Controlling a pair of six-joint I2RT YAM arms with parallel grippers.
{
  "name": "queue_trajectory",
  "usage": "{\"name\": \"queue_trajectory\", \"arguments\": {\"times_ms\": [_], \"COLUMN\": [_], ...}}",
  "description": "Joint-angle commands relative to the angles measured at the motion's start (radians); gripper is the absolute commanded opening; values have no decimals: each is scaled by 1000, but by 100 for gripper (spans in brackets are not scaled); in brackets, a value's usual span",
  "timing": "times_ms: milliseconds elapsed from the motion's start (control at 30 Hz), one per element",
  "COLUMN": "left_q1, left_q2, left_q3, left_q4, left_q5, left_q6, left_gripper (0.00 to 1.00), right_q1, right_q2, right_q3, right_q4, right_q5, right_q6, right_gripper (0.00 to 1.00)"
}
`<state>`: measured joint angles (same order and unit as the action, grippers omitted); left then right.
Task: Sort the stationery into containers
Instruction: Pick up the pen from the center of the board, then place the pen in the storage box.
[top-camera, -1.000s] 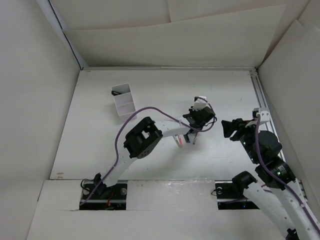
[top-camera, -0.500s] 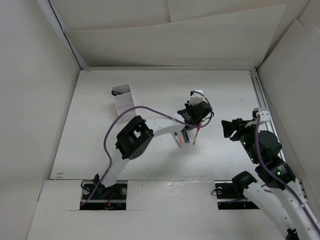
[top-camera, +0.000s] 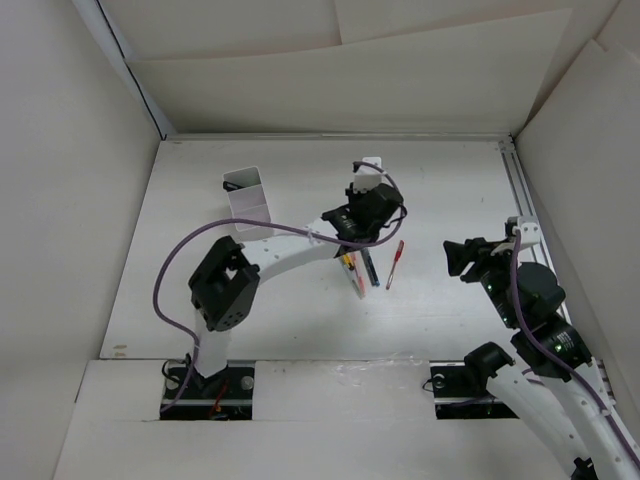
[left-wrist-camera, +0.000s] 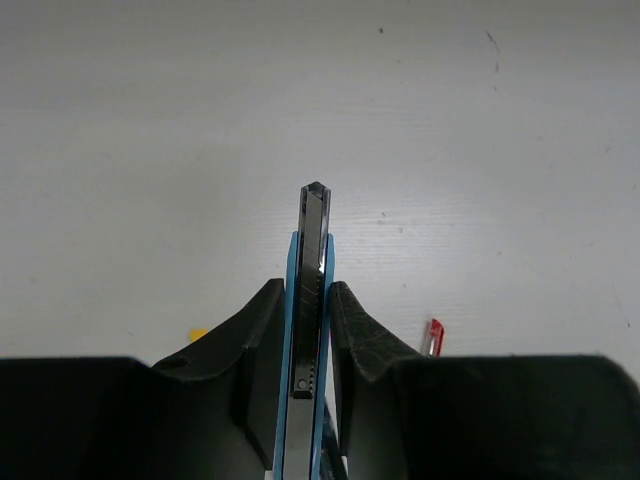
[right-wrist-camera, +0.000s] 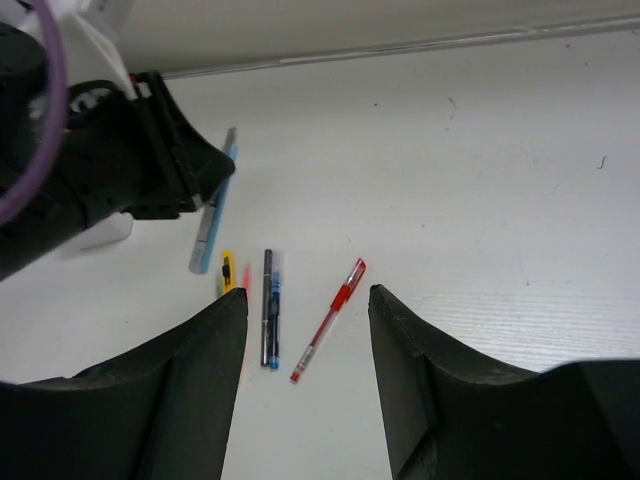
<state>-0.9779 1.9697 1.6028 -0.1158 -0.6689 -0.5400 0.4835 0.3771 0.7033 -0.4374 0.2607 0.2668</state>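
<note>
My left gripper (top-camera: 362, 214) is shut on a blue utility knife (left-wrist-camera: 311, 262) with a dark blade, held off the table and pointing forward between the fingers (left-wrist-camera: 262, 330). In the right wrist view the knife (right-wrist-camera: 212, 215) sticks out of that gripper. On the table below lie a red pen (top-camera: 396, 263), a grey pen (right-wrist-camera: 267, 305), a blue pen (right-wrist-camera: 275, 298) and a small yellow cutter (right-wrist-camera: 227, 272). The white box (top-camera: 249, 200) stands at the back left, well left of the left gripper. My right gripper (top-camera: 458, 258) hangs open and empty over the table's right side, with the red pen (right-wrist-camera: 328, 320) lying between its fingers in its own view.
A metal rail (top-camera: 520, 190) runs along the table's right edge. White walls close the table at the back and on both sides. The left arm's purple cable (top-camera: 190, 250) loops over the near-left part of the table.
The left arm has swung left and toward the back with the blue knife, off the pen group. The red pen now lies uncovered. The right arm has not moved.
</note>
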Motion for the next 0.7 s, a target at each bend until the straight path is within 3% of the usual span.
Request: {"name": "queue_trajectory", "arguments": {"times_ms": [0, 333, 667], "left_q1": [60, 280, 435], "left_q2": [-188, -557, -551], "left_q3": [-78, -437, -512], "left_q4": [18, 194, 337], "left_q5": [-81, -290, -394], "left_q6": [-24, -89, -74], "left_gripper": [0, 0, 0], "right_q1": [-6, -6, -6], "right_q2": [-9, -9, -18], "right_q3": [-8, -87, -114], "right_q4": [61, 126, 147], "right_q5": [-29, -132, -202], "right_q6": [-11, -1, -12], "right_gripper": [57, 57, 57]}}
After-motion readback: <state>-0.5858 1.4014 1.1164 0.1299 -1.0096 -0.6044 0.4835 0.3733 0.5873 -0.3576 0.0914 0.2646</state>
